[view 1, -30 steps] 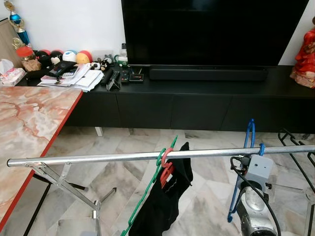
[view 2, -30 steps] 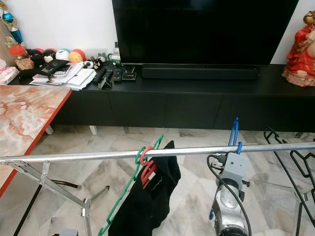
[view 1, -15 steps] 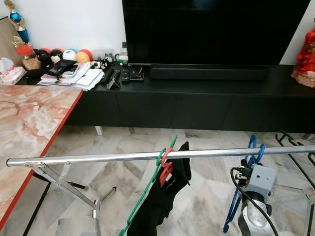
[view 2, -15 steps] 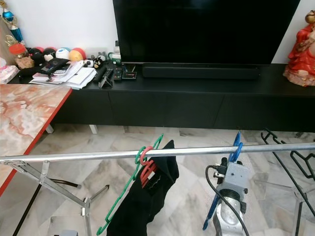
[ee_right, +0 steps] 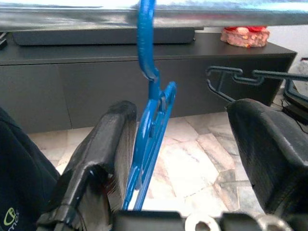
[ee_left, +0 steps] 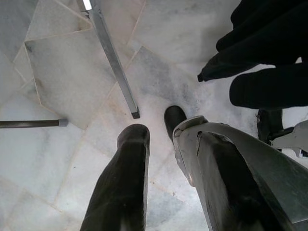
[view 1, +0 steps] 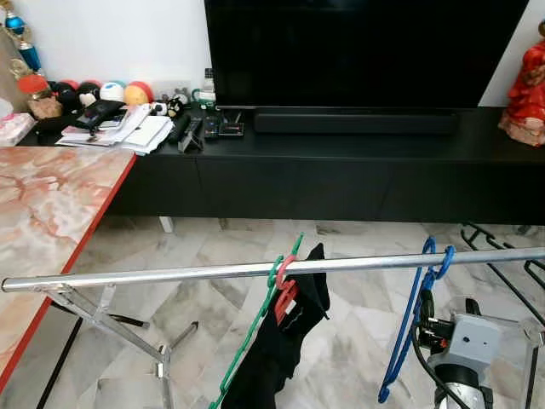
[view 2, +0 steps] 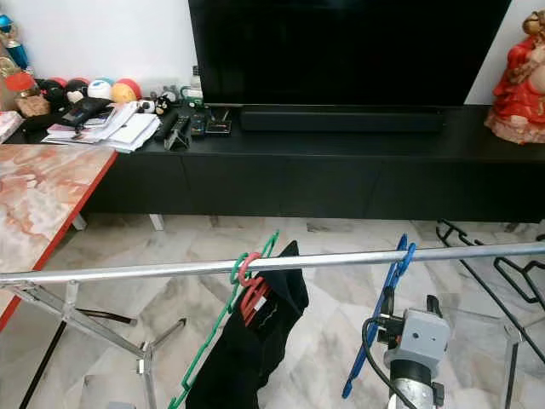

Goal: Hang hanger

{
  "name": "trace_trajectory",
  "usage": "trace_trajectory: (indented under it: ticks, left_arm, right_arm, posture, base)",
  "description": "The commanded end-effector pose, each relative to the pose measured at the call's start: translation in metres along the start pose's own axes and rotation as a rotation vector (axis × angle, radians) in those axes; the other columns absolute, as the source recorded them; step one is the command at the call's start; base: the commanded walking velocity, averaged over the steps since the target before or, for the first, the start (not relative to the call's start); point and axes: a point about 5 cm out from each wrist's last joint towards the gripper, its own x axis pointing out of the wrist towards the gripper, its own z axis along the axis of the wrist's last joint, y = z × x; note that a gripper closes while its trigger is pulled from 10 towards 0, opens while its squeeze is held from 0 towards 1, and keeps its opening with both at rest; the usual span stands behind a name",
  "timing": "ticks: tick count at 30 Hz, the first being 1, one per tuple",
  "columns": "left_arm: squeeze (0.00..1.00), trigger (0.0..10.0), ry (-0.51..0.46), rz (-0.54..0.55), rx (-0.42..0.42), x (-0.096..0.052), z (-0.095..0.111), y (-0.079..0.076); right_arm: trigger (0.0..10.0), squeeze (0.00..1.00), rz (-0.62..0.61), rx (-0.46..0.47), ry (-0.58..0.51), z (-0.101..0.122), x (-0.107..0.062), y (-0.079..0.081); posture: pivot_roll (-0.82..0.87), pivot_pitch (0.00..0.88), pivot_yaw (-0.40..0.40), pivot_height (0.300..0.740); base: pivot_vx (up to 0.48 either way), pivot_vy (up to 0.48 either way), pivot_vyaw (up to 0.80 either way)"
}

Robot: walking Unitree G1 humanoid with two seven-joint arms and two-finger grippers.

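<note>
Blue plastic hanger [view 2: 385, 298] hooked on silver metal rail [view 2: 128, 271], beside green hanger [view 2: 223, 334] and red hanger [view 2: 252, 290].
No readable writing; right claw [ee_right: 187, 159] fingers apart around blue hanger; left claw [ee_left: 166, 178] apart.

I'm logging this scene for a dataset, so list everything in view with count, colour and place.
Rail: one, silver, across the foreground on a folding stand.
Blue hanger: one, hooked on the rail's right part.
Green hanger: one, on the rail's middle.
Red hanger: one, beside the green one.
Garment: one, black, on the red hanger.
TV: one, black, on the cabinet.
Soundbar: one, black, under the TV.
Cabinet: one, black, along the wall.
Table: one, marble-patterned, left.
Figurine: one, red, far right.
Right end effector: open, either side of the blue hanger.
Left end effector: open, over the floor.
</note>
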Motion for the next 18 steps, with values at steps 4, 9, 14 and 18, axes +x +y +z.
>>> trace_trajectory:
  ticks: [4, 9, 14, 18]
  left_arm:
    - [0.0, 10.0, 0.036, 0.025, -0.061, -0.004, -0.012, 0.006]
    - [0.0, 10.0, 0.044, 0.038, -0.075, -0.004, -0.013, 0.008]
    - [0.0, 10.0, 0.049, 0.083, -0.17, -0.005, -0.015, 0.014]
    - [0.0, 10.0, 0.055, 0.077, -0.151, -0.005, -0.016, 0.015]
  right_arm:
    - [10.0, 0.0, 0.003, 0.039, -0.004, 0.007, 0.004, 0.004]
    - [10.0, 0.0, 0.054, 0.055, -0.009, 0.01, 0.009, 0.014]
    - [10.0, 0.0, 0.134, 0.066, 0.013, 0.009, 0.01, 0.026]
    - [10.0, 0.0, 0.181, 0.042, 0.014, 0.008, 0.009, 0.031]
  posture:
    - [-0.07, 0.068, 0.021, 0.74]
    - [-0.07, 0.049, 0.021, 0.74]
    - [-0.06, 0.03, 0.012, 0.74]
    - [-0.06, 0.013, 0.015, 0.74]
  base:
    - [0.0, 0.0, 0.0]
    - [0.0, 0.0, 0.0]
    - [0.0, 0.0, 0.0]
    - [0.0, 0.0, 0.0]
